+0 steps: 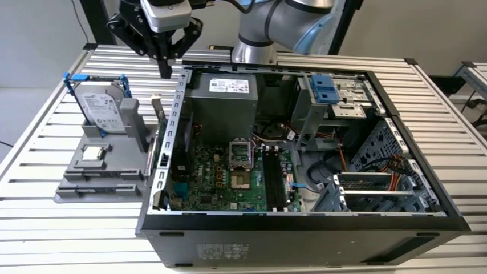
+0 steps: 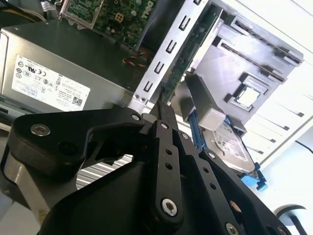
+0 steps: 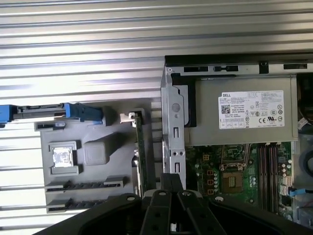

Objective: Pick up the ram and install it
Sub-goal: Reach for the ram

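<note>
The ram (image 1: 157,131) stands on its long edge in the grey holder (image 1: 84,188), in the left part of the exterior view, at the holder's near end. In the first wrist view the ram (image 3: 140,152) shows as a thin dark strip.

The gripper (image 1: 165,73) hangs higher than the ram and farther back, well apart from it. Its jaws look closed together, with nothing between them.

I think the first danger is this closed state. If the gripper goes down like this, the tips could strike the ram's top edge instead of passing on both sides of it.

The second danger is the narrow place. The upright card is so near that one finger could catch on its edge.

The board is also thin and long, so a grasp near one end could let it tilt. A tilted ram might then not enter the memory slots (image 1: 274,177) squarely.

The hard drive (image 1: 102,111) and the processor chip (image 1: 93,153) sit farther back in the holder, so they seem less at risk.
</note>
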`<state>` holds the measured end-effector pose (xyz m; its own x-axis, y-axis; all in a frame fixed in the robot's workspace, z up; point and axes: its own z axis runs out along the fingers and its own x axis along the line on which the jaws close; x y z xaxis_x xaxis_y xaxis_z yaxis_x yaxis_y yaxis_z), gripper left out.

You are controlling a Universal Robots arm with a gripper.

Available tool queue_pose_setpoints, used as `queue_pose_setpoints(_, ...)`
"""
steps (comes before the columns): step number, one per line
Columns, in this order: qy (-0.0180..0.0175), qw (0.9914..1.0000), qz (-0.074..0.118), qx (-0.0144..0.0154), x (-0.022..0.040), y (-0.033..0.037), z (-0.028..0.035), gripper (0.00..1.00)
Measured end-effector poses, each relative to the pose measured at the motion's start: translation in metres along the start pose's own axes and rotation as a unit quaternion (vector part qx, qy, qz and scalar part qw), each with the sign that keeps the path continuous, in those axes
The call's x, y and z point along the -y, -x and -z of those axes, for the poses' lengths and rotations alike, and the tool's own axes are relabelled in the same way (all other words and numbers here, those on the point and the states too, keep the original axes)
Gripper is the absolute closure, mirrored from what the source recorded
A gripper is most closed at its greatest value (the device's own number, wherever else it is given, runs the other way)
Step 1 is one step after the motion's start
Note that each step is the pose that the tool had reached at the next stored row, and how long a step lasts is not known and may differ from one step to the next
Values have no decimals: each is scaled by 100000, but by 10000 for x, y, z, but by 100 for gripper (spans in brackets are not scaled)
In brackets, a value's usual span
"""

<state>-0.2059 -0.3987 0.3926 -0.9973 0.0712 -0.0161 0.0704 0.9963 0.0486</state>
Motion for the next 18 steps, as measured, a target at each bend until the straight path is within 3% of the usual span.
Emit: queue_pose_setpoints(18,-8,100000,-4,-105,16,-224,4,100)
